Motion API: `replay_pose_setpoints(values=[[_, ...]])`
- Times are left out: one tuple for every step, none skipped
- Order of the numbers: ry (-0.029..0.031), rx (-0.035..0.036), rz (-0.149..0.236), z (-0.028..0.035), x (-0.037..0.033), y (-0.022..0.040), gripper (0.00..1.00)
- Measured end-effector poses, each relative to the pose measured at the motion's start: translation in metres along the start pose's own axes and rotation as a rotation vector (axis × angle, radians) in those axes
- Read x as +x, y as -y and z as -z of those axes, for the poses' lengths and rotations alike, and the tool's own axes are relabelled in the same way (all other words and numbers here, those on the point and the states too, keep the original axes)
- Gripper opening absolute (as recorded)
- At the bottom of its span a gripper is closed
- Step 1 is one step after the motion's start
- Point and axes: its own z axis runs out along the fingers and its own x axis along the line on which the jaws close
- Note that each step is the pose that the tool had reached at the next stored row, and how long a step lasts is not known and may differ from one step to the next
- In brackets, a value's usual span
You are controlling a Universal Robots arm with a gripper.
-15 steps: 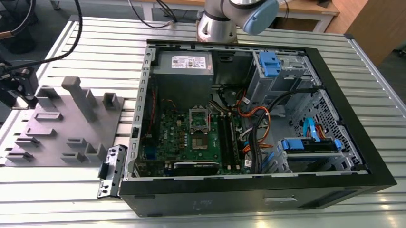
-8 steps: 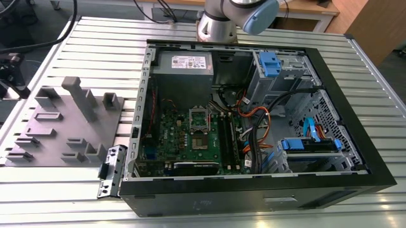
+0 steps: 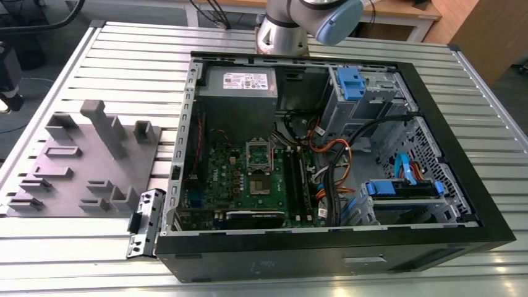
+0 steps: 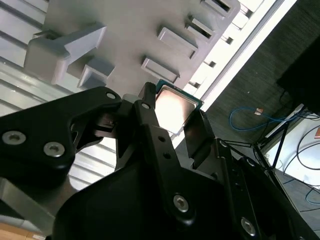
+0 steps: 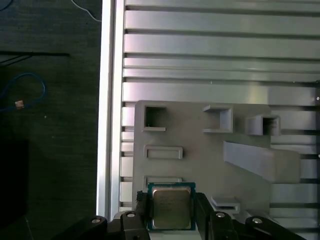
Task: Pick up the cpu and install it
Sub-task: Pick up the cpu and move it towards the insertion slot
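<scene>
The cpu (image 5: 171, 207) is a small square chip with a dull silver top and a thin green rim. In both wrist views it sits between the black fingers of my gripper (image 5: 171, 216), which is shut on its two opposite edges. The second wrist view shows the cpu (image 4: 173, 106) in the gripper (image 4: 172, 120), held above the grey fixture plate (image 4: 125, 35). In the exterior view the open computer case (image 3: 330, 247) lies on the table, with the green board (image 3: 239, 185) and its shiny metal socket frame (image 3: 258, 150) exposed.
The grey fixture plate (image 3: 83, 167) with raised blocks lies at the exterior view's left of the case, on a slatted aluminium table (image 3: 123, 55). The arm's base (image 3: 285, 34) stands behind the case. Cables, blue drive brackets (image 3: 350, 83) and a power supply (image 3: 239, 83) crowd the case.
</scene>
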Motion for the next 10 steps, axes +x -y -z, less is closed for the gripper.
replay_pose_setpoints(values=[[-0.0001, 0.0000, 0.000, 0.0044, -0.0001, -0.0002, 0.47], [0.0000, -0.0002, 0.000, 0.0089, -0.0002, -0.0004, 0.47], [0.0000, -0.0003, 0.000, 0.0132, -0.0003, -0.0006, 0.47], [0.0000, -0.0004, 0.000, 0.0162, -0.0004, -0.0007, 0.47], [0.0000, -0.0004, 0.000, 0.0187, -0.0005, -0.0008, 0.47], [0.0000, -0.0004, 0.000, 0.0213, -0.0005, -0.0009, 0.47], [0.0000, -0.0005, 0.000, 0.0240, -0.0006, -0.0010, 0.47], [-0.0001, -0.0004, 0.000, 0.0268, -0.0006, -0.0012, 0.47], [0.0000, -0.0005, 0.000, 0.0291, -0.0007, -0.0013, 0.47], [-0.0001, -0.0004, 0.000, 0.0313, -0.0008, -0.0014, 0.47]])
